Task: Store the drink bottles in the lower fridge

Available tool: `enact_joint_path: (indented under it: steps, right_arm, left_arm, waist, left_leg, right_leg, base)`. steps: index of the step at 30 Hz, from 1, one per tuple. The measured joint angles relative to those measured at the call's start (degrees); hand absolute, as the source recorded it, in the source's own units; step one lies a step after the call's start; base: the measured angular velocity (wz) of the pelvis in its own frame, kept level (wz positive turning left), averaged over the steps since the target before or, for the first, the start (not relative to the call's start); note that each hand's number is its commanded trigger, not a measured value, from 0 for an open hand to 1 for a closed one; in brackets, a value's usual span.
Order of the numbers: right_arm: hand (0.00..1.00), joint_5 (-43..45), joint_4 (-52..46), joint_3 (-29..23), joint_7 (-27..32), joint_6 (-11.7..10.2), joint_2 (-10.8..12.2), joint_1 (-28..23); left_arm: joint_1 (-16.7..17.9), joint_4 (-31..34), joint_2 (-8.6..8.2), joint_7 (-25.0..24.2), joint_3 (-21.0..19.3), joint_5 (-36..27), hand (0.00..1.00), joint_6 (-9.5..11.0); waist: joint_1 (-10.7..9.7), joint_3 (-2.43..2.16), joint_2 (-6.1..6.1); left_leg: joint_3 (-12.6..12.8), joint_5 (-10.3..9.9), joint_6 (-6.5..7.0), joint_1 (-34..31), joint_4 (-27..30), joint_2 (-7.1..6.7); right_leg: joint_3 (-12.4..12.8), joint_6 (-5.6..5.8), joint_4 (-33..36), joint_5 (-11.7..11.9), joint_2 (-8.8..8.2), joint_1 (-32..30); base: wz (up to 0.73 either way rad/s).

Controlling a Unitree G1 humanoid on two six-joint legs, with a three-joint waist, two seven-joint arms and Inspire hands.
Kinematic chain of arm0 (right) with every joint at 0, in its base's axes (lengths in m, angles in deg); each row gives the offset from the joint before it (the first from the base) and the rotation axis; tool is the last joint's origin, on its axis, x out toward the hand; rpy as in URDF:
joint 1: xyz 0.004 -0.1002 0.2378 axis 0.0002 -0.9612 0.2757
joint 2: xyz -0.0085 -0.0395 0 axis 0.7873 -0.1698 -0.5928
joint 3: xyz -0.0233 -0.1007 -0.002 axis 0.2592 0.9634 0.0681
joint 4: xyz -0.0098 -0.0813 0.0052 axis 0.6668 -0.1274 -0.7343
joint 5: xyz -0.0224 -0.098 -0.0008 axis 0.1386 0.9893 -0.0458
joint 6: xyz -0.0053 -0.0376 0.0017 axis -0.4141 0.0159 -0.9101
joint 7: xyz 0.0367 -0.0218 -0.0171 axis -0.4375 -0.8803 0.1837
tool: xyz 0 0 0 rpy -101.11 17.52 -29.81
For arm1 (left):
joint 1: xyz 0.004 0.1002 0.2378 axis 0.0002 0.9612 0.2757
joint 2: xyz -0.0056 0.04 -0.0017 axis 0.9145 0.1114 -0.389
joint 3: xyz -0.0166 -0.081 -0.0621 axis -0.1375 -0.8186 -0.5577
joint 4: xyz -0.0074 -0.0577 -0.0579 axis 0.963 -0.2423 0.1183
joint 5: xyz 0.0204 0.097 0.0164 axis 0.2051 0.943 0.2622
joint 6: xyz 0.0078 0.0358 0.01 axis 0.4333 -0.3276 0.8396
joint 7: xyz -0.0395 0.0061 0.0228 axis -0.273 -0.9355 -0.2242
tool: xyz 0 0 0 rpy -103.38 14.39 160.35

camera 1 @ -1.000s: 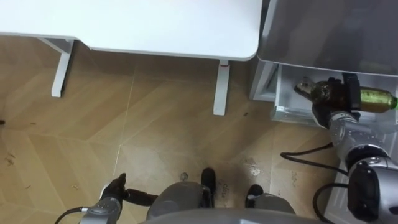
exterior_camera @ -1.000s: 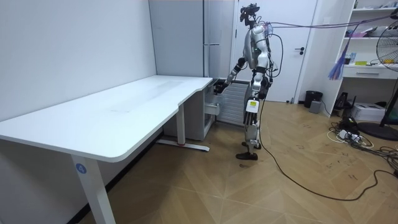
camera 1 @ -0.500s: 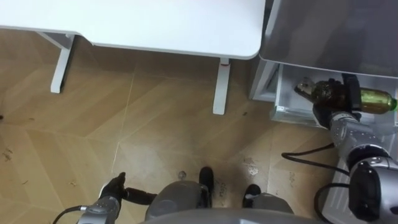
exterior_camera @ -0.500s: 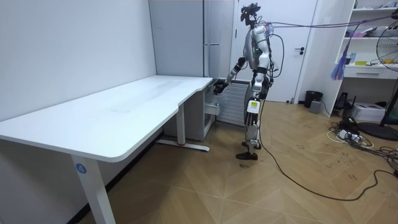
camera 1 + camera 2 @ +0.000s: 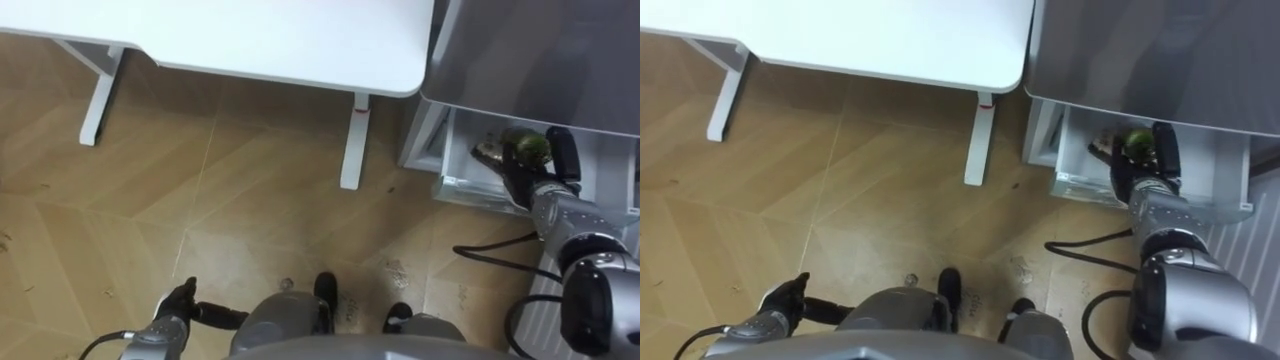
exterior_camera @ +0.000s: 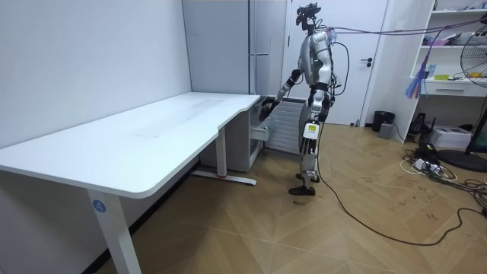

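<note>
Left eye view: right robot hand (image 5: 532, 186) opening round green bottle (image 5: 527, 147) inside fridge drawer (image 5: 468, 188), white desk (image 5: 250, 35) alongside.

The white desk (image 5: 250, 40) spans 10 to 1 o'clock in the left eye view. Its two white legs (image 5: 351, 140) stand on the wooden parquet floor (image 5: 250, 200). At 3 o'clock, at the foot of the grey fridge (image 5: 540, 50), the lower drawer (image 5: 462, 186) stands pulled open above the floor. Within its pale walls shows a green bottle (image 5: 527, 147), with the right hand (image 5: 525, 182) opening round it. Whether the bottle rests on the drawer's bottom cannot be told.
</note>
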Motion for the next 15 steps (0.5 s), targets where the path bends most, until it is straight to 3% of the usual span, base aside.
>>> enact_joint_path:
  steps: [15]
  right_arm:
    - [0.0, 0.06, 0.01, -0.05, -1.46, -0.43, 0.0, 0.0]
  left_arm:
    - [-0.04, 0.04, 0.0, 0.27, 0.01, -0.03, 0.0, 0.03]
  waist:
    - [-0.15, -0.21, -0.04]
  left_leg:
    - [0.04, 0.09, 0.04, 0.19, 0.02, 0.03]
  right_leg:
    - [-0.13, -0.02, -0.03, 0.05, 0.05, 0.29]
  base:
    - [0.0]
